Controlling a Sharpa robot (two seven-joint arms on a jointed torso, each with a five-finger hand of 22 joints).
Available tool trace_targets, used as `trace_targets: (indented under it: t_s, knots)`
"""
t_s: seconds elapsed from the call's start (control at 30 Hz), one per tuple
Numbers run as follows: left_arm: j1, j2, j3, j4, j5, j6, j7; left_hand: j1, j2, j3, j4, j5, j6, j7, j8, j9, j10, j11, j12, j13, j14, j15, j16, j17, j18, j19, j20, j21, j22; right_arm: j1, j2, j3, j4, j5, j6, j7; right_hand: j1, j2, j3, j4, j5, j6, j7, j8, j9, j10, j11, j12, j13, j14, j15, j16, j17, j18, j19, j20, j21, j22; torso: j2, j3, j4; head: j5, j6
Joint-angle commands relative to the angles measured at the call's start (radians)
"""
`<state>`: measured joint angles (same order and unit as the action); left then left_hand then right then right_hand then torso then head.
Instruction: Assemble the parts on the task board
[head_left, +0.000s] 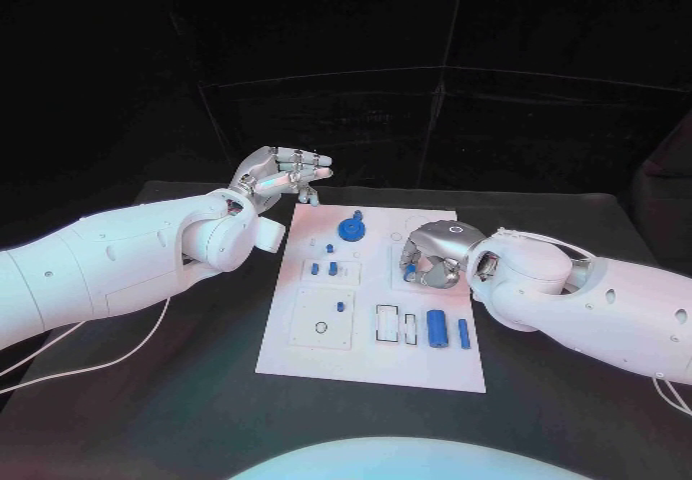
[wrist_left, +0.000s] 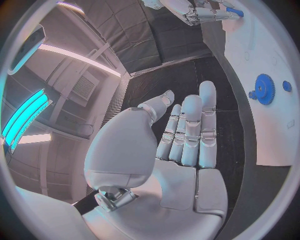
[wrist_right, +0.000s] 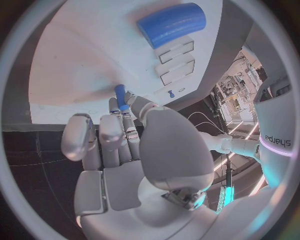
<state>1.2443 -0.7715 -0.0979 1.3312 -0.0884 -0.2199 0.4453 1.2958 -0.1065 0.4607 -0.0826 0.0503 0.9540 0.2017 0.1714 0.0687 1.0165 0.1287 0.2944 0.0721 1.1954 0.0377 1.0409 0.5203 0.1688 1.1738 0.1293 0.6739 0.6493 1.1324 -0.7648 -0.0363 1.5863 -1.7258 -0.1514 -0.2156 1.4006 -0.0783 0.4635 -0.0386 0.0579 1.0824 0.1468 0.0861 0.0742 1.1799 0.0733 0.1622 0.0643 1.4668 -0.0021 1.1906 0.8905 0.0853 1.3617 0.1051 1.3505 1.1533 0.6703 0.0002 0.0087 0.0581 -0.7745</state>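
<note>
The white task board (head_left: 296, 345) lies in the middle of the black table. On it are a blue gear (head_left: 351, 230), small blue pegs (head_left: 325, 268), a thick blue cylinder (head_left: 436, 327) and a slim blue bar (head_left: 464, 333). My right hand (head_left: 433, 257) hovers over the board's right middle, fingers curled. In the right wrist view it pinches a small blue peg (wrist_right: 120, 97) between thumb and finger, just above the board (wrist_right: 81, 60); the cylinder (wrist_right: 172, 23) lies beyond. My left hand (head_left: 283, 172) is raised off the board's far left corner, and its palm (wrist_left: 181, 145) holds nothing.
Rectangular recesses (head_left: 389, 322) sit beside the cylinder near the board's front. White cables (head_left: 87, 365) trail over the table under my left arm. The left wrist view shows the gear (wrist_left: 265, 89) and, far off, my right hand (wrist_left: 197, 10).
</note>
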Motion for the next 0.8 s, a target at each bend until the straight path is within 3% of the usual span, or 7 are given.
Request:
trace_targets:
  t_s: [0.03,0.37,0.47,0.7,0.8]
  knots:
    - [0.001,0.000,0.001,0.001,0.004,0.008,0.000,0.002,0.006,-0.004,0.001,0.004,-0.006,0.000,0.004,0.000,-0.008,-0.002,0.005,0.000,-0.007,-0.002,-0.003,-0.001,0.014,-0.003,0.003,-0.006,-0.001,0.002,0.001,0.000,0.005,-0.029,-0.023,-0.004,0.008,-0.001,0.011,-0.001,-0.002,0.009,-0.002,0.004,0.000,0.012,0.000,0.000,0.003,0.000,-0.009,0.004,0.002,0.001,0.003,-0.006,0.006,0.002,0.000,-0.0006,0.0023,-0.001,-0.001]
    - [0.001,0.000,0.001,0.001,0.004,0.012,-0.002,0.011,0.016,-0.002,-0.002,0.004,-0.009,0.000,0.009,0.000,-0.012,-0.002,0.010,0.000,-0.009,-0.003,-0.001,-0.004,0.014,-0.003,0.003,-0.007,-0.003,0.002,-0.021,0.001,0.036,-0.023,-0.092,0.030,0.013,-0.006,0.029,-0.012,-0.001,0.023,-0.004,0.008,0.001,0.033,-0.005,0.003,0.006,0.001,-0.012,0.007,0.005,0.000,0.006,-0.009,0.009,0.007,-0.002,-0.0028,-0.0006,0.001,0.001]
    - [0.001,-0.001,0.001,0.001,0.004,0.012,-0.001,0.006,0.014,-0.008,0.001,0.004,-0.011,0.001,0.010,0.000,-0.015,-0.001,0.013,0.000,-0.010,-0.002,0.000,-0.006,0.014,-0.003,0.003,-0.008,-0.004,0.002,-0.041,0.002,0.065,0.004,-0.119,0.037,0.013,-0.007,0.031,-0.013,-0.001,0.025,-0.004,0.008,0.001,0.037,-0.005,0.003,0.006,0.002,-0.013,0.009,0.008,0.000,0.007,-0.010,0.010,0.009,-0.002,-0.0011,0.0006,-0.001,0.003]
    - [0.001,0.001,0.001,0.001,0.004,0.015,-0.002,0.006,0.016,-0.009,0.001,0.005,-0.013,0.001,0.012,0.000,-0.017,-0.001,0.016,0.000,-0.010,-0.001,0.002,-0.006,0.014,-0.003,0.004,-0.009,-0.004,0.002,-0.059,0.014,0.119,0.084,-0.164,0.059,0.014,-0.009,0.034,-0.016,-0.001,0.025,-0.003,0.008,0.000,0.038,-0.005,0.002,0.007,0.002,-0.013,0.010,0.009,0.000,0.008,-0.010,0.012,0.011,-0.002,-0.0042,0.0018,0.002,0.006]
    - [0.001,0.004,0.001,0.000,0.004,0.015,-0.002,0.006,0.016,-0.009,0.001,0.005,-0.013,0.001,0.012,0.000,-0.017,-0.001,0.016,0.000,-0.010,-0.001,0.002,-0.006,0.014,-0.003,0.004,-0.009,-0.004,0.002,-0.048,0.016,0.140,0.115,-0.182,0.074,0.015,-0.010,0.036,-0.018,0.001,0.025,-0.003,0.007,0.000,0.037,-0.005,0.001,0.006,0.003,-0.013,0.012,0.012,-0.001,0.009,-0.011,0.012,0.012,-0.001,-0.0020,0.0016,0.005,0.008]
